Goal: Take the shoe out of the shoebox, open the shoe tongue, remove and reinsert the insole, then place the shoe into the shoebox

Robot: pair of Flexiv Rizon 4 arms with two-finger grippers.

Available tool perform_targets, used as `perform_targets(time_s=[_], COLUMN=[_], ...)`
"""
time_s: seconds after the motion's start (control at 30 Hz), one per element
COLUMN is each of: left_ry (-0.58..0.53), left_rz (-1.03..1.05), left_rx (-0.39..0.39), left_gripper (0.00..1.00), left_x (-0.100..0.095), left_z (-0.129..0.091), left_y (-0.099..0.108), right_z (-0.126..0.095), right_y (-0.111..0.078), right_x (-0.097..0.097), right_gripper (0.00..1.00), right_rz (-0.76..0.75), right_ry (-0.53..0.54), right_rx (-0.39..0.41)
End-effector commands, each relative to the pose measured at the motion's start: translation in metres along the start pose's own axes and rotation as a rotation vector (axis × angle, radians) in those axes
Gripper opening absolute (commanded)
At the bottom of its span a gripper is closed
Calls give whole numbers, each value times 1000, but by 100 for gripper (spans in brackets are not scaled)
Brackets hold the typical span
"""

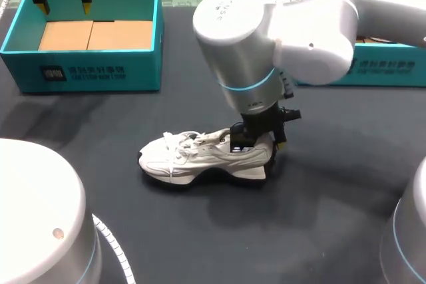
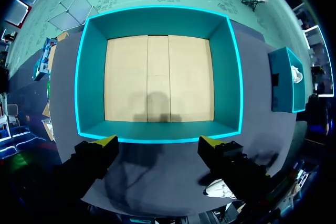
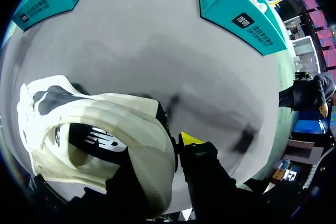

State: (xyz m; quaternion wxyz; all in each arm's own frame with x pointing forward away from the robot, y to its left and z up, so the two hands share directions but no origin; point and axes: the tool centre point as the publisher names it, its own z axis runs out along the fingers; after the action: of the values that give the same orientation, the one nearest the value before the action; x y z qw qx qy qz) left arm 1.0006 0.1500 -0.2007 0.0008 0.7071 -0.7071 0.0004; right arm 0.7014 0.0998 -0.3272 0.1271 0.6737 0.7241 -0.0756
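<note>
Gripping white sneaker (image 1: 200, 157) by heel wall: right gripper (image 1: 261, 141), one finger inside, one outside. Sneaker is held just above table (image 1: 319, 217), long axis toe-left toward empty shoebox (image 1: 83, 71); left gripper (image 1: 61, 3) hangs open over that box.

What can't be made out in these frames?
- Inside of the shoe: in the head view the right gripper covers the opening; the right wrist view shows only the heel end.
- The second box: in the head view the right arm hides its inside.
- The shoe in the left wrist view: only a white bit shows past the left gripper.
</note>
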Motion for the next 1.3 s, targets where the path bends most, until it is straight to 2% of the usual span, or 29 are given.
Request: perform_targets(time_s=[0.03, 0.83, 1.27, 1.3], left_ry=[-1, -1, -1, -1], left_rz=[0, 0, 0, 0], left_rx=[0, 0, 0, 0], left_gripper=[100, 100, 100, 100], left_x=[0, 0, 0, 0], left_z=[-1, -1, -1, -1], left_y=[0, 0, 0, 0], right_z=[12, 51, 62, 62], right_y=[2, 6, 4, 4], right_x=[8, -12, -15, -16], right_gripper=[0, 0, 0, 13], right_rz=[0, -54, -68, -68], right_ry=[2, 34, 77, 81], right_rx=[13, 26, 31, 31])
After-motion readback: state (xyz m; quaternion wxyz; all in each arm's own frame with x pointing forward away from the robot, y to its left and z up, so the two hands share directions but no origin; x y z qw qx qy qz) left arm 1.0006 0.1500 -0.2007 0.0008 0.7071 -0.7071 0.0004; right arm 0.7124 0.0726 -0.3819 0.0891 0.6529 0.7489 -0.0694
